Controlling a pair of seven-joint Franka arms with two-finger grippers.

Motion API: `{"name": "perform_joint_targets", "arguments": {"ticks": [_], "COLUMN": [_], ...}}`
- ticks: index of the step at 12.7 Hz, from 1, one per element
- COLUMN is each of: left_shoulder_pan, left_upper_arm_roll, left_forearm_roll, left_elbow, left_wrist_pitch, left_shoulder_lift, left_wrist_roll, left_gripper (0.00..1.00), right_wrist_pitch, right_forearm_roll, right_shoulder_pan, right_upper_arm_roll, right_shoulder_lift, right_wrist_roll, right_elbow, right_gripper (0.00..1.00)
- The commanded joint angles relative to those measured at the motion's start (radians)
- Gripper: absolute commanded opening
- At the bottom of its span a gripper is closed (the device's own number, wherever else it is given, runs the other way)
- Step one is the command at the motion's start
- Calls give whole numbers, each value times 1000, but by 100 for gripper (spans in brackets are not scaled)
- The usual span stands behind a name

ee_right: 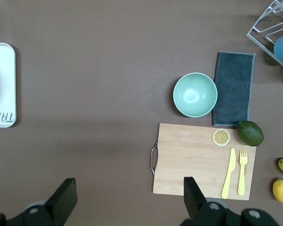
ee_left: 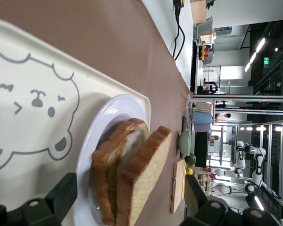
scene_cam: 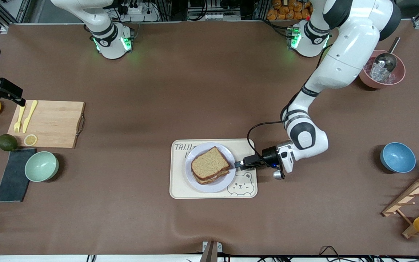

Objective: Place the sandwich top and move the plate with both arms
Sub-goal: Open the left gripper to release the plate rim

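Observation:
The sandwich top [scene_cam: 209, 161], a light brown bread slice, lies on the stacked sandwich on the pale plate [scene_cam: 213, 186], which stands on the cream bear tray [scene_cam: 180, 189]. My left gripper [scene_cam: 239, 164] is low at the plate's rim on the left arm's side. It is open, and nothing is held. In the left wrist view the left gripper [ee_left: 127, 195] has a finger on each side of the sandwich top [ee_left: 148, 179], clear of the bread and the plate [ee_left: 99, 127]. My right gripper [scene_cam: 19, 101] hangs open over the wooden board's end; in its wrist view the right gripper [ee_right: 128, 194] holds nothing.
Toward the right arm's end lie a cutting board [scene_cam: 49, 123] with yellow cutlery, a green bowl [scene_cam: 41, 166], a grey cloth [scene_cam: 12, 176], an avocado and lemons. Toward the left arm's end are a blue bowl [scene_cam: 397, 157], a pink ice bowl [scene_cam: 382, 74] and a wooden rack [scene_cam: 416, 196].

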Motion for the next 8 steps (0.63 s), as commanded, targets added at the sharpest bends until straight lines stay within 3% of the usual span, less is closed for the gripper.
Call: {"name": "perform_joint_targets", "arguments": {"ticks": [1,6,8], "left_shoulder_pan": [18,84,119], "left_upper_arm_roll": [23,22,23], "left_forearm_roll": [101,653,824], "left_elbow": [-51,-45,-47], "left_wrist_pitch": [14,3,-48], "left_shoulder_lift": [-93,-257,-326], "left_wrist_roll": [-78,-525,-645], "left_gripper": [100,100,100], "right_wrist_pitch": [-5,-5,-5], "right_forearm_roll": [-3,-3,-3], "right_shoulder_pan": [3,3,3], "right_upper_arm_roll": [1,1,1], "right_shoulder_lift": [9,9,9], "right_wrist_roll": [11,11,11], "right_elbow": [18,18,18], "right_gripper": [100,100,100]}}
